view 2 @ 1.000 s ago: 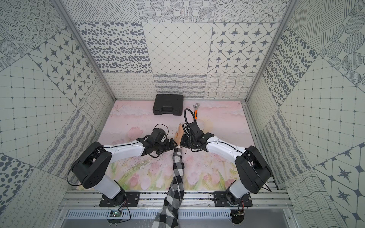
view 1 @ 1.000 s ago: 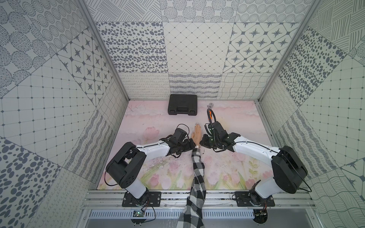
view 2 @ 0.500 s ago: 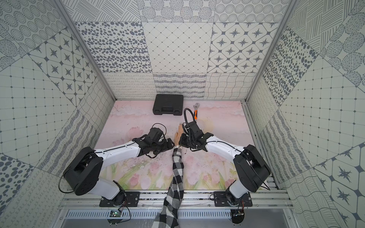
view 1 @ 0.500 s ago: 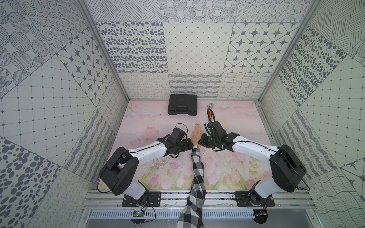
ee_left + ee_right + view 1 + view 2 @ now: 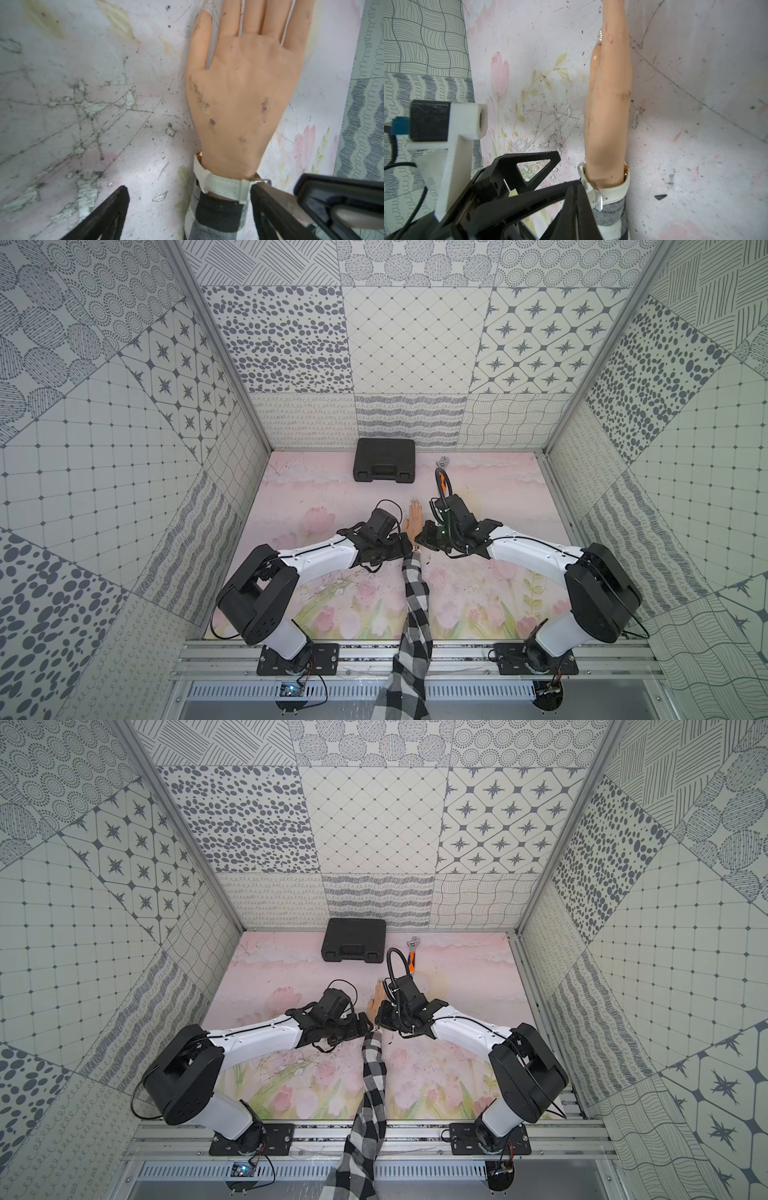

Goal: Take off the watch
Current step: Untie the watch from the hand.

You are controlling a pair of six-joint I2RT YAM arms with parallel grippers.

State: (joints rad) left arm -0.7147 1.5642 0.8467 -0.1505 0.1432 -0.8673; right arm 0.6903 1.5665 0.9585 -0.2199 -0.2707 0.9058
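— What hems in the hand (image 5: 414, 519)?
— Left gripper (image 5: 188, 187) at 8, right gripper (image 5: 424, 536) at 3.
— Free room?
— Bare mat (image 5: 422, 487) at 12, between case (image 5: 384, 465) at 11 and wrench (image 5: 412, 963) at 1.

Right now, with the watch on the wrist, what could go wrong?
One: the right gripper is shut beside the buckle of the watch; pulling could drag the mannequin hand instead of freeing the strap. Two: the open left gripper straddles the wrist near the sleeve; closing might snag cloth.

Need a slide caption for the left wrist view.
Open left gripper straddles the wrist of the mannequin hand, level with the watch strapped around it.
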